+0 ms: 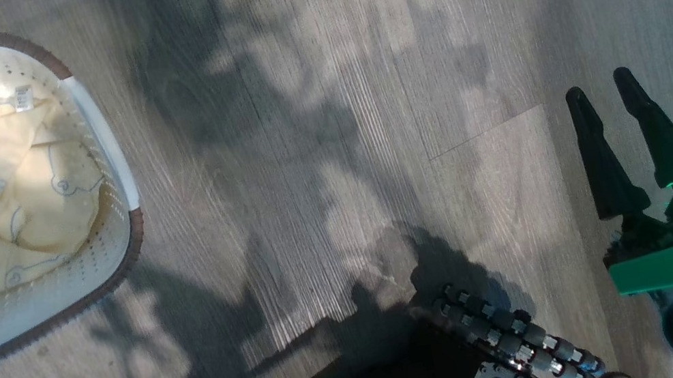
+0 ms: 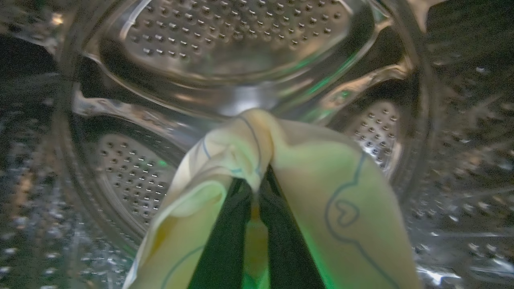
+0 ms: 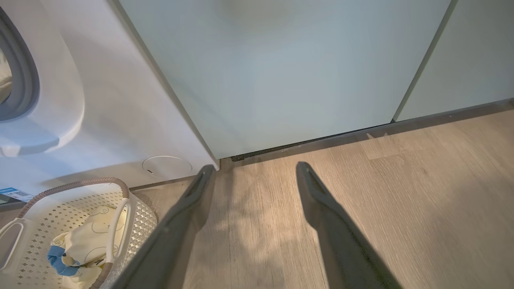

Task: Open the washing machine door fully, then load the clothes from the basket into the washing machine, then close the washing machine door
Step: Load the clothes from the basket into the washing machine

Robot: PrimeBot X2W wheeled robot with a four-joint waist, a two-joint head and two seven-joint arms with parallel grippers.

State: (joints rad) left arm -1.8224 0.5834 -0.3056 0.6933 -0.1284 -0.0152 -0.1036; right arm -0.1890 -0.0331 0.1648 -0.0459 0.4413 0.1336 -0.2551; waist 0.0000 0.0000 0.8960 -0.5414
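Now: your left pincer (image 2: 255,182) is clamped together on a garment (image 2: 345,176), soft cream cloth with blue line prints, draped back over both fingers. Dead ahead of the tips lies the steel drum (image 2: 241,40), glossy, perforated and curved. Letting go looks like the next call; expect the fabric to slump. Your right pincer (image 3: 257,176), jaws apart, hangs over the wood floor (image 3: 381,200). It is the nearer arm to the basket (image 3: 80,183), at its left, holding more clothes (image 3: 86,241) before the washing machine (image 3: 120,100).
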